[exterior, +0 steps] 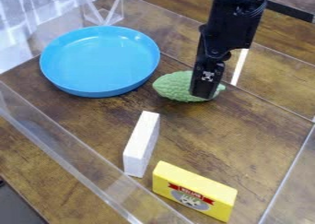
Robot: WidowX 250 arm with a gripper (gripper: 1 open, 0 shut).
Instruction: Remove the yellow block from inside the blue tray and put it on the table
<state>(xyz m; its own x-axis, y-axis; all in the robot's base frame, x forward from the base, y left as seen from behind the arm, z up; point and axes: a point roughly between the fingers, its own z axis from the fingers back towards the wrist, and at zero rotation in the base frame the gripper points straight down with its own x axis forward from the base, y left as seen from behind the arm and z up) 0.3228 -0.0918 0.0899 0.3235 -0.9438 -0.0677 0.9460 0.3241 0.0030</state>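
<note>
Your gripper: fingers wide apart, empty, over green bumpy toy beside blue tray; yellow block on table.

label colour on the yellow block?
Red-and-grey oval picture label on the flat rectangular yellow block, seen in the camera view.

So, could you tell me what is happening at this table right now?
A single robot arm is working over the table. Its gripper is open, holds nothing, and hangs pointing down by the green bumpy object. The yellow block already lies on the wood near the front edge, outside the blue tray, which has nothing in it. A white block lies between the tray and the yellow block. So the block looks already moved out.
</note>
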